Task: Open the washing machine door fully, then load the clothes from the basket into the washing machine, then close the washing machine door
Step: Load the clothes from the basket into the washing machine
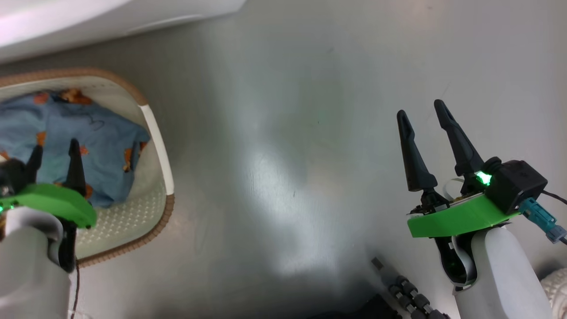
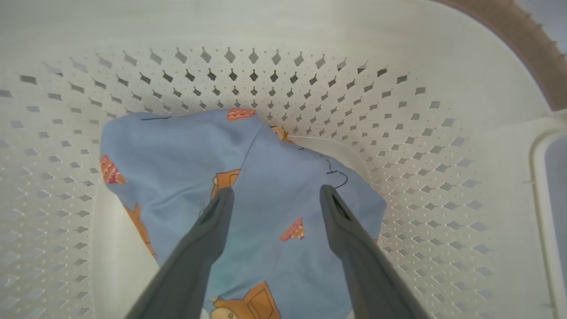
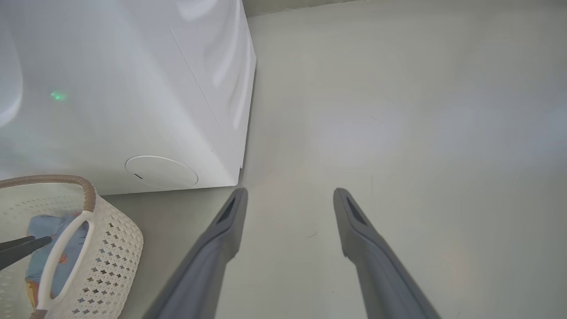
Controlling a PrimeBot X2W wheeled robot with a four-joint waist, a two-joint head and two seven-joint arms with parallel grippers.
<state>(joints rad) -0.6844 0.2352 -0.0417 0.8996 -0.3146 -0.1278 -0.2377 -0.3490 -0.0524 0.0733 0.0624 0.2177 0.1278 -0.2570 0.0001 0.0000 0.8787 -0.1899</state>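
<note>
Left wrist view: left gripper [image 2: 275, 191] is poised inside the basket [image 2: 443, 146], both dark fingers spread wide over the clothes [image 2: 177, 155]. The clothes are a light-blue piece with orange-brown figures, heaped on the basket floor and leaning up its perforated far wall. Step in hand, by my reading: a grab from the basket for loading. To do it well, drive straight down so the fingertips sink either side of the fold ridge near the middle of the heap. On flat cloth the fingers would likely slide and pinch nothing. Close fully before lifting, since thin fabric wants a deep bite. Keep the fingertips off the basket's holes; a tip caught there could drag the light basket along. Lift straight up until the trailing hem clears the brown rim of the basket, else it may snag or tip it. Left jaws are at full spread with nothing held; whether the tips touch the cloth, cannot tell. Head view: right gripper [image 1: 420, 108] is well apart from the basket, out past its white handle side, over bare floor [image 1: 288, 133]. Its fingers are likewise wide, holding and touching nothing. Right wrist view: washing machine [image 3: 133, 88] stands just behind the basket, its round flap [image 3: 161, 171] low on the front near the basket rim.
</note>
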